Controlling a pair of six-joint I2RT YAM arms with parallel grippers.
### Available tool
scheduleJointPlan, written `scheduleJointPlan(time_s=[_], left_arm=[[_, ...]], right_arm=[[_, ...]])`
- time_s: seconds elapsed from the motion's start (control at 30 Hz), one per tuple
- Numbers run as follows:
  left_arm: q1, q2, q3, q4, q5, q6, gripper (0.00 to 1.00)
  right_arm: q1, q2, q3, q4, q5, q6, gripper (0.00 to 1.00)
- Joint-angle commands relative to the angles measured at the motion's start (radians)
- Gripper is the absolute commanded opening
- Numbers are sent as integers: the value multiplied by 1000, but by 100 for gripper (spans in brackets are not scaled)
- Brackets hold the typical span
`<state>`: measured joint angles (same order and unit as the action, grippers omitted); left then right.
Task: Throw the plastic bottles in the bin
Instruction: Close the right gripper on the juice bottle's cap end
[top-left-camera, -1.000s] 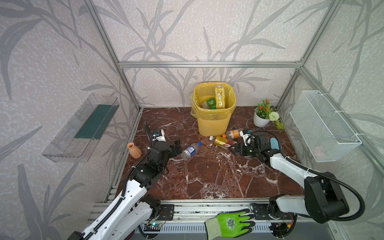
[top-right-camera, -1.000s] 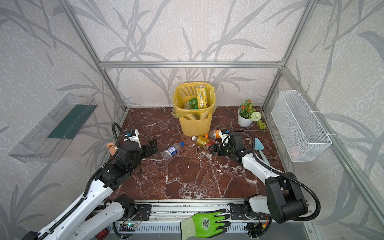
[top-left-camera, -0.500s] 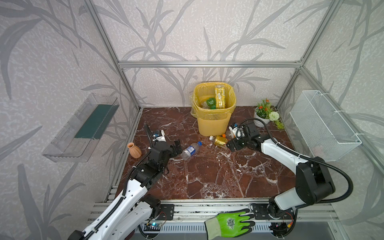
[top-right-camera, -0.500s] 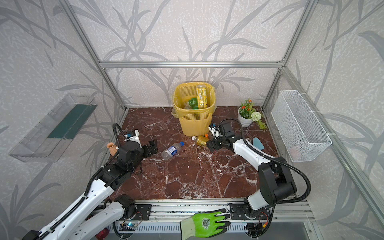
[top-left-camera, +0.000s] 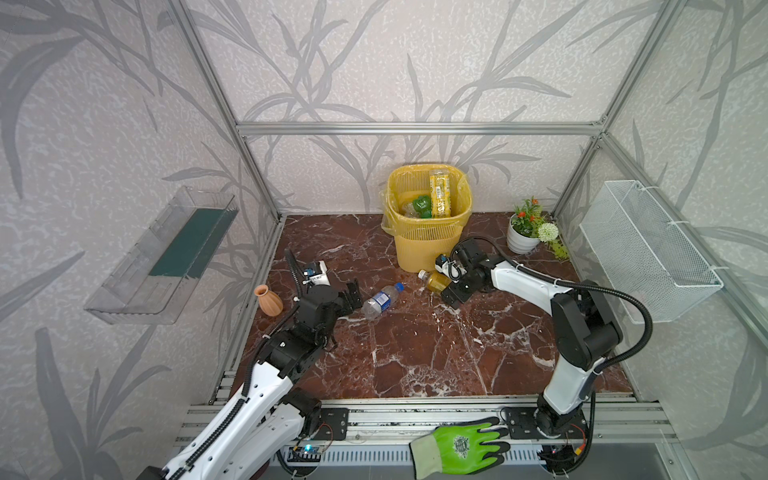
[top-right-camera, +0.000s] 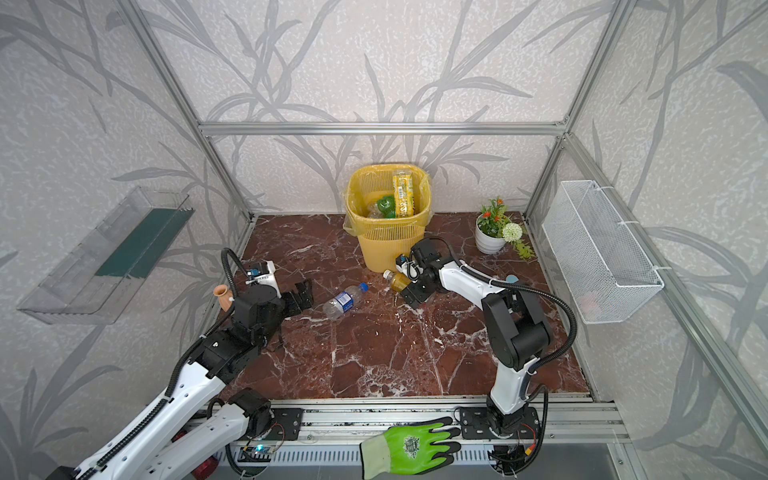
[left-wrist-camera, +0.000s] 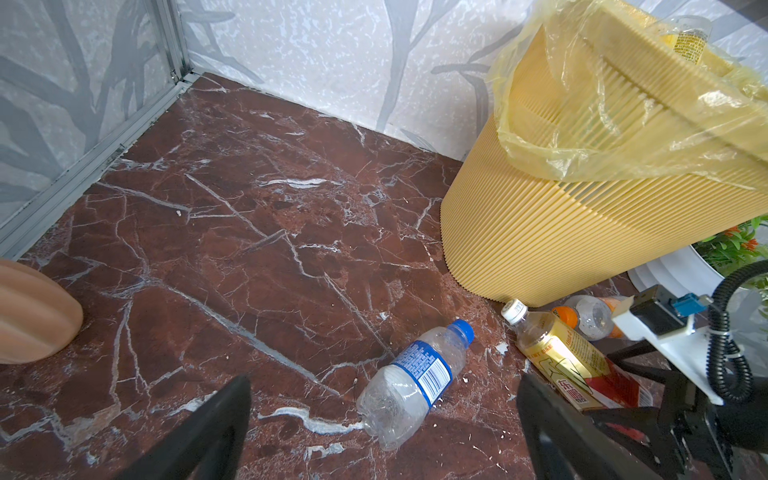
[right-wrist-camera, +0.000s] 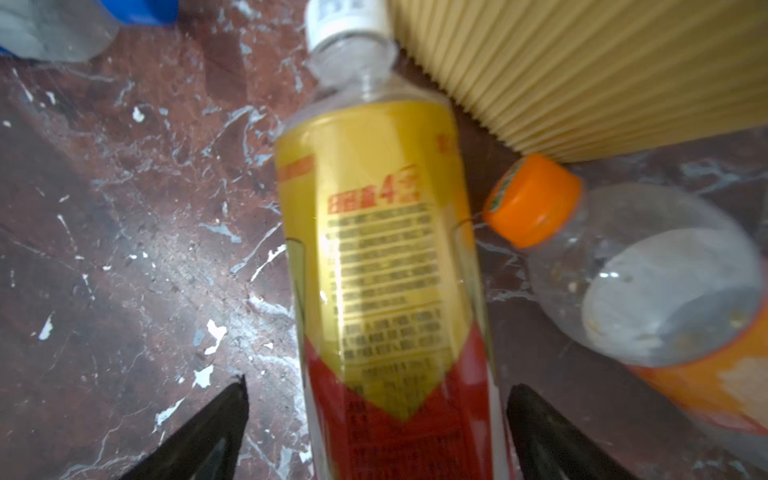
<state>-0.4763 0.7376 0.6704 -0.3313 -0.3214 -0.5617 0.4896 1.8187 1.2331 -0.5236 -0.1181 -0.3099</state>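
Both top views show bottles (top-left-camera: 439, 195) inside the bin (top-left-camera: 428, 245).

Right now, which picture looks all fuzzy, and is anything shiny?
The right wrist view is fuzzy: the writing on the yellow-labelled bottle smears. The left wrist view is sharp, with bright shine on the yellow bag. Both top views look clear and evenly lit.
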Motion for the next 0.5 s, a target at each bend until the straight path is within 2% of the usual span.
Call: scheduleJointPlan(time_s=[0.0,0.17,0.47], left_arm=[[5,-3,-6,-11,-28,-18,99],[4,2,-8,-9,-31,-16,99],[5,9,-10,-8,-34,-9,99]], right_arm=[[26,23,41,-74,19,-26,94],[60,69,90,-120,81,-26,90],[91,181,233,-208,164,60,86]])
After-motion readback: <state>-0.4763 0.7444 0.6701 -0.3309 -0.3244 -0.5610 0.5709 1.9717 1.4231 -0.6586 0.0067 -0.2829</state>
